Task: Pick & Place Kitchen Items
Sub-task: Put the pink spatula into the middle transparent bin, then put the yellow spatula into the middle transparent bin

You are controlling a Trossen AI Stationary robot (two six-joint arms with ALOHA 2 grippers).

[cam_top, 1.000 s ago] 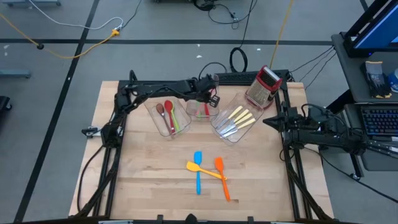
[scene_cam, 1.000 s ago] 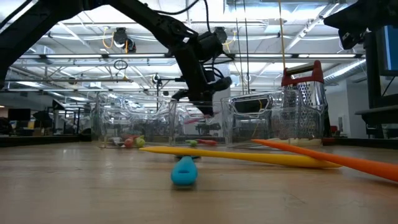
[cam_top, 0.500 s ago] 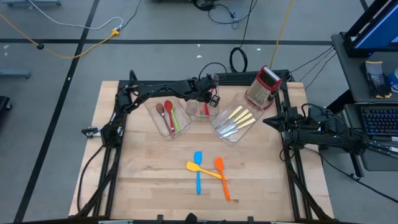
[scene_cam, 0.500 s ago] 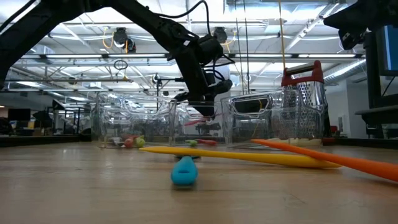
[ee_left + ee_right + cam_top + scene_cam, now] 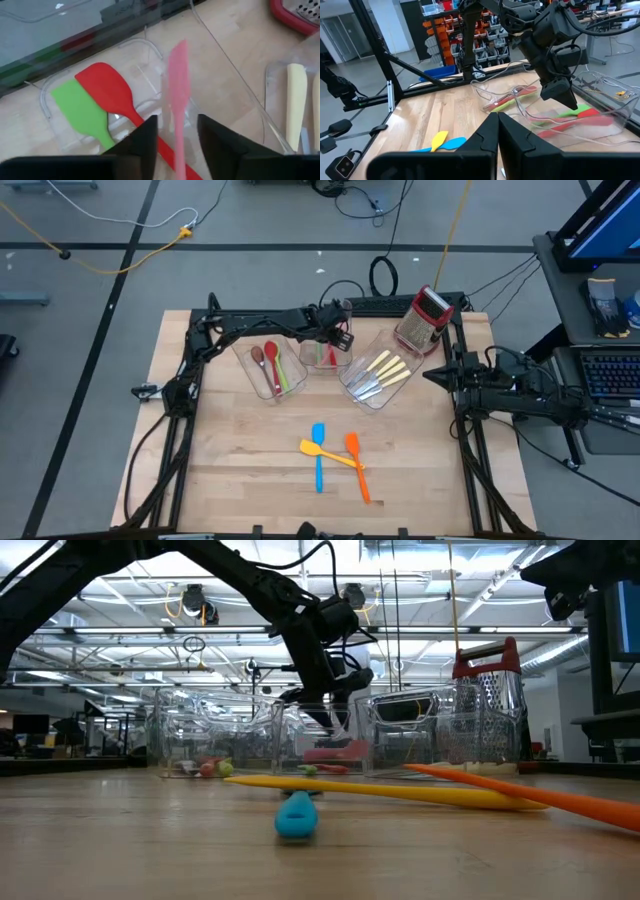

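My left gripper [image 5: 177, 122] hangs open over the middle clear bin [image 5: 325, 358], pointing steeply down. A pink spatula [image 5: 178, 85] shows blurred between the fingers with a gap on each side; in the low view the pink spatula [image 5: 335, 752] is low in that bin. A red spatula [image 5: 107, 90] and a green spatula [image 5: 80, 107] lie flat on the bin's floor. Blue [image 5: 318, 455], yellow [image 5: 325, 452] and orange [image 5: 357, 465] spatulas lie crossed on the table near its front. My right gripper [image 5: 497, 120] waits shut at the table's right edge.
A clear bin with red, brown and green spoons [image 5: 270, 365] stands left of the middle bin, and another with cream-handled cutlery [image 5: 382, 370] stands to its right. A red-and-silver grater [image 5: 425, 315] stands at the far right. Bare wood lies around the three loose spatulas.
My left gripper has opened while staying in place over the middle bin. The pink spatula has left its fingers and dropped lower into the bin.
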